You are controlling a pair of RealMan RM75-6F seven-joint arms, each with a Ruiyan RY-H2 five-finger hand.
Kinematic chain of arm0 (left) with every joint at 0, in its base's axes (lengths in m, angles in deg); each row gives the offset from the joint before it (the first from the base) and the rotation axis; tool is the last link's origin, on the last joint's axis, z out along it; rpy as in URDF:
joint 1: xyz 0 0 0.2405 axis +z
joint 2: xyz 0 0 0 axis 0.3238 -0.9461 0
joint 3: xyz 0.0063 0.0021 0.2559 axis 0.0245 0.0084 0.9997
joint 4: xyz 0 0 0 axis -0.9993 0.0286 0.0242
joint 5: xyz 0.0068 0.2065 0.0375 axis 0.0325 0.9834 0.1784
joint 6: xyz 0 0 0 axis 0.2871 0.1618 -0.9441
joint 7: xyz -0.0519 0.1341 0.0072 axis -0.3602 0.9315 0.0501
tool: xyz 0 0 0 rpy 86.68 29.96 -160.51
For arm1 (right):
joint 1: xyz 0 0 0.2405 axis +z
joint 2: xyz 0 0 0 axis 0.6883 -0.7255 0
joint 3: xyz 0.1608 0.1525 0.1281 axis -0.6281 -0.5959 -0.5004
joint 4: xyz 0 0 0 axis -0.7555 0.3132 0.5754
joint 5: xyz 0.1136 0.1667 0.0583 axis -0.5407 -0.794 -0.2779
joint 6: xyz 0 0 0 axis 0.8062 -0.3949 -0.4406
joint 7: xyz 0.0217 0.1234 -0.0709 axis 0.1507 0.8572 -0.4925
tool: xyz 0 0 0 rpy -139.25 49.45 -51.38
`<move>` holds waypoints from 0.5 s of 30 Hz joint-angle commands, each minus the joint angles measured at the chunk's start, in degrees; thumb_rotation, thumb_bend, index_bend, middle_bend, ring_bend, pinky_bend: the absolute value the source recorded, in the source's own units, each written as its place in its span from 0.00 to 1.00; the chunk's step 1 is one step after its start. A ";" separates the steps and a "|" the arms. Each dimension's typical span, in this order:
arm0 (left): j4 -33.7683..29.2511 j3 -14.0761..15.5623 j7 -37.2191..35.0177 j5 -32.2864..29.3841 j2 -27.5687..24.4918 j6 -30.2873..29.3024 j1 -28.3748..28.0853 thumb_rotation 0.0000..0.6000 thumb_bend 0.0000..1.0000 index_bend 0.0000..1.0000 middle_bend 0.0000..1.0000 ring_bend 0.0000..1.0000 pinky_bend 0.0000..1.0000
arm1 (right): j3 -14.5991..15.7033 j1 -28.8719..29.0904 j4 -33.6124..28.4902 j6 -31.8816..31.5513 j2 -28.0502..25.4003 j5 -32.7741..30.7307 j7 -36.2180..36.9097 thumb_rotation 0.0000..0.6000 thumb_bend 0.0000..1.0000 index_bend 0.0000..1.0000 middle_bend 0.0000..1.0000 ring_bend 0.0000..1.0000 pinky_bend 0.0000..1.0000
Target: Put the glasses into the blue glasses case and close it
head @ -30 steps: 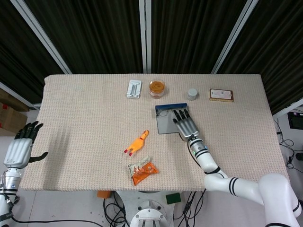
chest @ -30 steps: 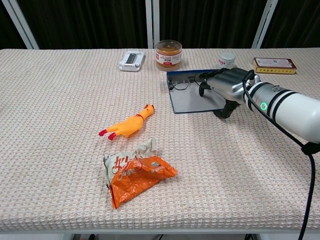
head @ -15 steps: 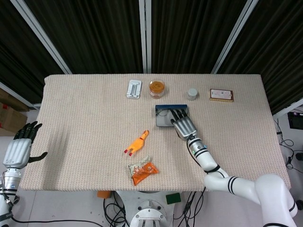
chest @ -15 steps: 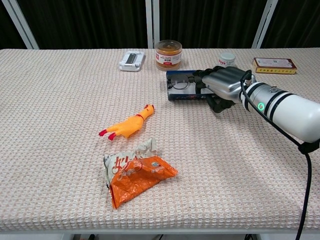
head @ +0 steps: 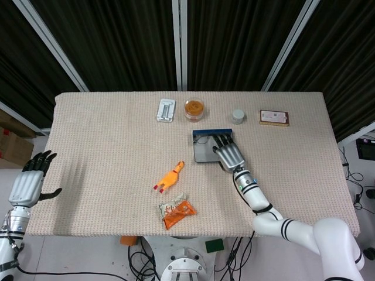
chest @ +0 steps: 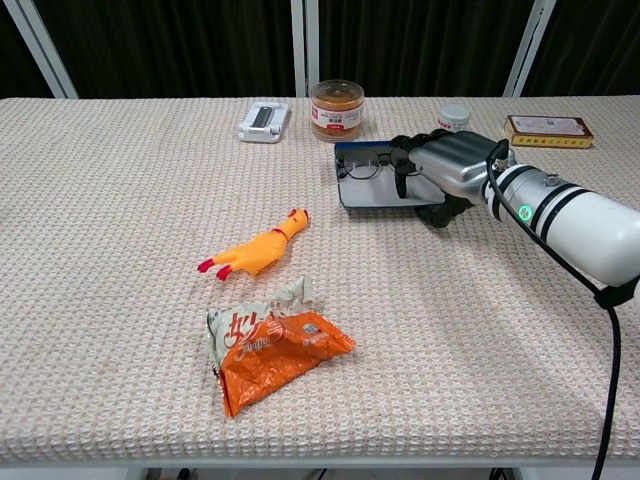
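Note:
The blue glasses case (head: 202, 153) (chest: 372, 192) lies open in the middle of the table, its lid tilted partway up. The glasses (chest: 362, 165) (head: 203, 140) rest in the case's far part, half hidden by fingers. My right hand (head: 228, 153) (chest: 452, 166) grips the case's lid at its right side, fingers over the top and thumb below. My left hand (head: 32, 178) hangs open off the table's left edge, seen only in the head view.
A yellow rubber chicken (chest: 255, 253) and an orange snack packet (chest: 275, 345) lie in front of the case to its left. Along the far edge stand a white device (chest: 264, 121), a jar (chest: 336, 108), a small white tin (chest: 454, 118) and a flat box (chest: 548, 130).
The lid swung up from flat to about halfway under my right hand, then dropped back partway open. My left hand shifted slightly.

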 commanded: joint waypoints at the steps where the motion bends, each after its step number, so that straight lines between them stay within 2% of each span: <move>1: -0.05 -0.03 0.12 -0.17 0.02 0.18 -0.07 1.00 0.13 0.10 0.04 0.00 0.14 | -0.28 -0.12 1.36 -1.02 0.81 1.42 1.57 1.00 0.50 0.45 0.00 0.00 0.00; 10: -0.14 -0.10 0.52 -0.75 0.17 0.56 -0.14 0.99 0.14 0.10 0.04 0.00 0.14 | -0.98 -0.16 4.98 -1.50 2.58 3.18 4.16 1.00 0.52 0.64 0.00 0.00 0.00; 15: -0.23 -0.18 0.65 -0.63 0.21 0.75 -0.43 0.99 0.13 0.10 0.04 0.00 0.14 | -1.15 -0.86 5.25 -2.70 2.80 3.82 4.51 1.00 0.53 0.79 0.00 0.00 0.00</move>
